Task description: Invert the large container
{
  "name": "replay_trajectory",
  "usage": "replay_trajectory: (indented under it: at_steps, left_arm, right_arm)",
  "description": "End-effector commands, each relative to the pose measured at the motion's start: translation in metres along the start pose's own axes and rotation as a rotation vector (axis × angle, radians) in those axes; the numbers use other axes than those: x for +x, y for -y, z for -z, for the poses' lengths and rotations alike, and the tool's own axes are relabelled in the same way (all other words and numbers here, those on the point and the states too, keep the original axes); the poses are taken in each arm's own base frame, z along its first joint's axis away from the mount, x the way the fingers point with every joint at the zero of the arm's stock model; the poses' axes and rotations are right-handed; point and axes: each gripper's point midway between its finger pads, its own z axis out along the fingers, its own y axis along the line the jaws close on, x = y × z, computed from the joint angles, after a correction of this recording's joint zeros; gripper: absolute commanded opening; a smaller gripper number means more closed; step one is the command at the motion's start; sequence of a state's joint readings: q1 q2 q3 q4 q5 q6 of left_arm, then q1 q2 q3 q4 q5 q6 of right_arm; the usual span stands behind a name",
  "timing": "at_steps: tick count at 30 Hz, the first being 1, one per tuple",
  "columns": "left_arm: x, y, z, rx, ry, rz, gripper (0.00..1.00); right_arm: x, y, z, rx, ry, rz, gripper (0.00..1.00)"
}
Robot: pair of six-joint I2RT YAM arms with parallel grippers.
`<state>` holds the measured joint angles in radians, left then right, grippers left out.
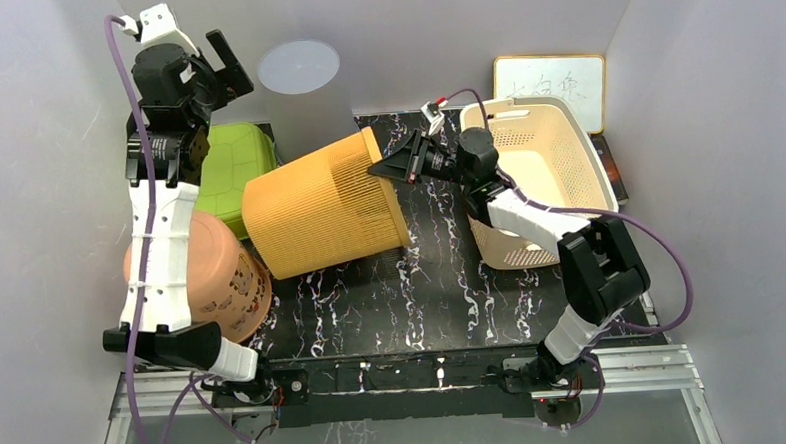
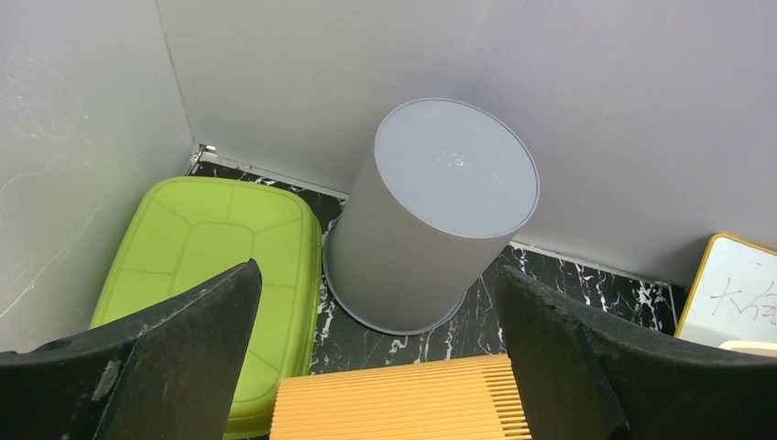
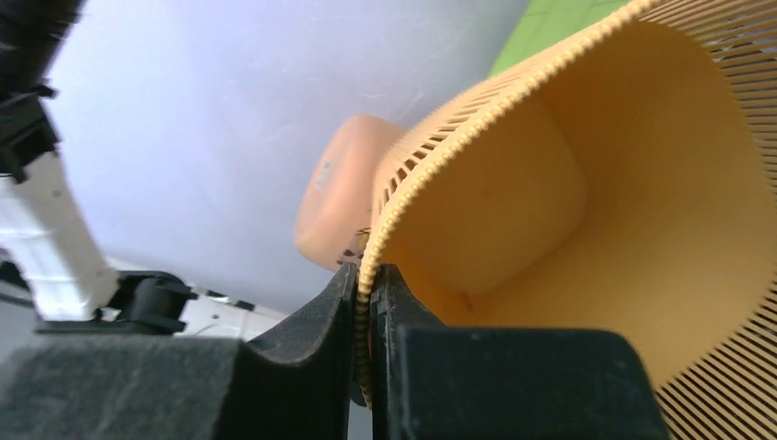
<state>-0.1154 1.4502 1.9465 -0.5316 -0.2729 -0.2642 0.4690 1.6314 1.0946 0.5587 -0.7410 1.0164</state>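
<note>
Right gripper (image 3: 366, 286) is pinching the rim of the yellow ribbed bin (image 1: 318, 205), jaws drawn together on the thin slatted wall, one finger outside and one inside the mouth. The bin is lying tilted on its side on the black marbled table (image 1: 442, 290), mouth facing the right gripper and closed bottom pointing away from it, toward the left arm. From the wrist view the smooth inside of the bin is opening out to the right of the fingers; its slatted outside is showing along the rim.

Beyond the gripped rim, on the far side of the bin from this hand, an orange-brown basket (image 1: 211, 275) is sitting upside down. Behind the right wrist a cream perforated basket (image 1: 556, 145) is standing, with a small whiteboard (image 1: 548, 85) leaning on the back wall past it.

Left gripper (image 2: 377, 271) is hanging high with its jaws spread wide and nothing between them. Below and ahead of its fingers a grey round bin (image 2: 431, 211) is standing bottom up. A lime-green tub (image 2: 211, 247) is lying upside down under the finger on the left of the wrist view, just beside the grey bin. The ribbed side of the yellow bin is showing at the near edge of that view, below the open jaws and apart from them.
</note>
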Motion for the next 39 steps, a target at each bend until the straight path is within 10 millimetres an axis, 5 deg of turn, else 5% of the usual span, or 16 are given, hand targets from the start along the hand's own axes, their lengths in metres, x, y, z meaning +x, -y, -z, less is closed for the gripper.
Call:
replay_trajectory:
  at_steps: [1, 7, 14, 19, 27, 32, 39]
  left_arm:
    - [-0.023, 0.011, 0.008, 0.033, 0.058, 0.001, 0.99]
    - [-0.019, 0.016, 0.002, 0.033, 0.046, -0.014, 0.98]
    - [-0.024, 0.023, -0.004, 0.033, 0.052, -0.037, 0.98]
    - [-0.025, 0.031, -0.007, 0.038, 0.059, -0.063, 0.98]
    - [-0.019, 0.038, -0.011, 0.05, 0.046, -0.074, 0.98]
    - [-0.019, 0.037, -0.008, 0.043, 0.048, -0.083, 0.98]
    - [-0.016, 0.036, -0.007, 0.042, 0.041, -0.089, 0.98]
  right_arm:
    - [-0.025, -0.059, 0.011, -0.3, 0.108, -0.059, 0.0]
    - [0.0, -0.034, 0.009, -0.417, 0.05, -0.241, 0.0]
    - [0.005, -0.026, -0.014, -0.419, -0.053, -0.213, 0.0]
    - [-0.001, 0.025, 0.0, -0.226, -0.019, -0.261, 0.0]
    - [-0.013, 0.123, 0.05, 0.126, -0.019, -0.24, 0.0]
    - [-0.015, 0.19, 0.076, 0.485, -0.128, -0.125, 0.03]
    - [-0.037, 0.202, 0.082, 0.589, -0.147, -0.056, 0.05]
